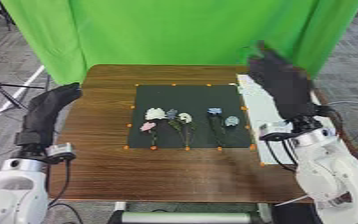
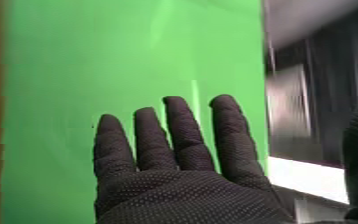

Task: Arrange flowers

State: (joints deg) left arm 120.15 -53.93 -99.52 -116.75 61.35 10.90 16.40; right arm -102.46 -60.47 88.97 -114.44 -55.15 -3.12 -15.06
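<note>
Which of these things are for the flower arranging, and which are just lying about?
For the job:
- white, pink and blue flowers
- black mat under them, probably the work area

Apparently just there:
- white sheet at the table's right side
- green curtain behind the table

The flowers (image 1: 155, 114) are white, pink and blue, the mat (image 1: 167, 94) black, the curtain (image 1: 184, 30) green (brightly so).

Flowers (image 1: 155, 114) on mat (image 1: 198, 96), on table (image 1: 158, 175); curtain (image 1: 189, 32) behind
</note>
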